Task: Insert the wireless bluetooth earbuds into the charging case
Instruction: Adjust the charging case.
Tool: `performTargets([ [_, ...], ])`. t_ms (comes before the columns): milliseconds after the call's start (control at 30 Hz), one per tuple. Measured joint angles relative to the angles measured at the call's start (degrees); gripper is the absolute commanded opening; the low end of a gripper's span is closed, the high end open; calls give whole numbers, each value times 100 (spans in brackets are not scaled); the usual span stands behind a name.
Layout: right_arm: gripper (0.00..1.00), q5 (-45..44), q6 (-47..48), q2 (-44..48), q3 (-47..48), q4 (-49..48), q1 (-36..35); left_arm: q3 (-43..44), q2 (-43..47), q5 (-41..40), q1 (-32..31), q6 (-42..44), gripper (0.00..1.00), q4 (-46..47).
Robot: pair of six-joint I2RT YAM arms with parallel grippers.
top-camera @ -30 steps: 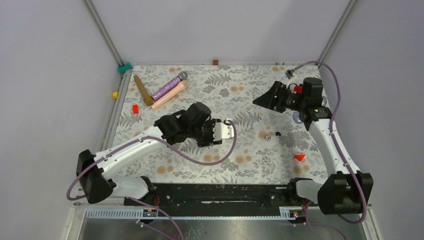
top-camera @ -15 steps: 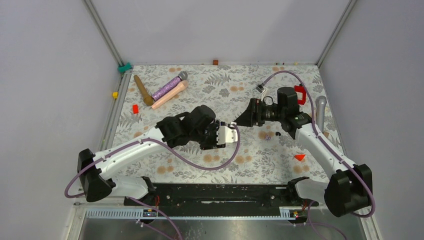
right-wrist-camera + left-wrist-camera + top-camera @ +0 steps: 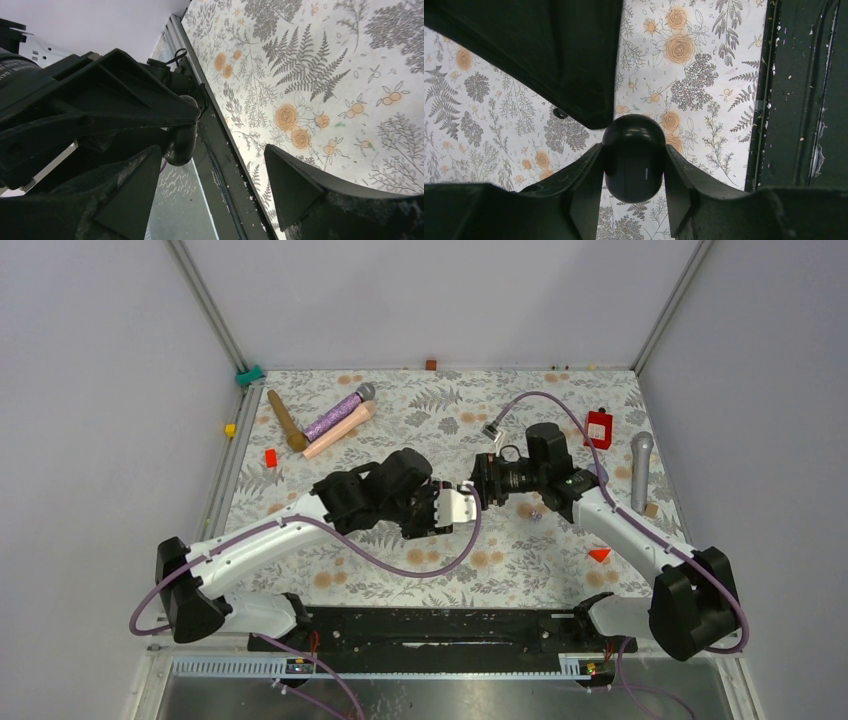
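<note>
My left gripper (image 3: 463,502) is shut on a glossy black egg-shaped charging case (image 3: 634,159), held above the floral mat. The case looks closed in the left wrist view. My right gripper (image 3: 482,483) is open and empty, its tips right at the left gripper. In the right wrist view the case (image 3: 181,142) sits just off the left finger (image 3: 135,185) of the right gripper (image 3: 215,185). A tiny purple earbud (image 3: 535,513) lies on the mat beside the right arm. A small black earbud (image 3: 560,113) lies on the mat, partly behind the right gripper's finger.
Brown (image 3: 285,420), purple glitter (image 3: 338,412) and pink (image 3: 340,430) microphones lie at the back left. A grey microphone (image 3: 637,470) and a red item (image 3: 599,427) are at the right. A red wedge (image 3: 599,554) lies front right, a red block (image 3: 270,457) at the left.
My right arm has swung left from the back right and come down to meet the left gripper. The left gripper has shifted slightly right, still holding the case.
</note>
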State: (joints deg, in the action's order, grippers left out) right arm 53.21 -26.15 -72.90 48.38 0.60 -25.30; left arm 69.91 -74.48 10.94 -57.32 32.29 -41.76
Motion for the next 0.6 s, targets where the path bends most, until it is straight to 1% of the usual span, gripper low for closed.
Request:
performTargets([
  [167,81,22,-4,-46,-24,-68,-232,98,-116,-2,-2,-48,6,-15],
  [433,72,55,-164,-52,-188,-428,-439,164,-295,-2,-7,-107,5,-20],
  [567,63,76,-229,-72,-219,-551,-533,216,-354,-2,-7,-131,5,-20],
  [600,59,90,-251,-83,-223,-599,-560,234,-361,-2,-7,-133,5,-22],
])
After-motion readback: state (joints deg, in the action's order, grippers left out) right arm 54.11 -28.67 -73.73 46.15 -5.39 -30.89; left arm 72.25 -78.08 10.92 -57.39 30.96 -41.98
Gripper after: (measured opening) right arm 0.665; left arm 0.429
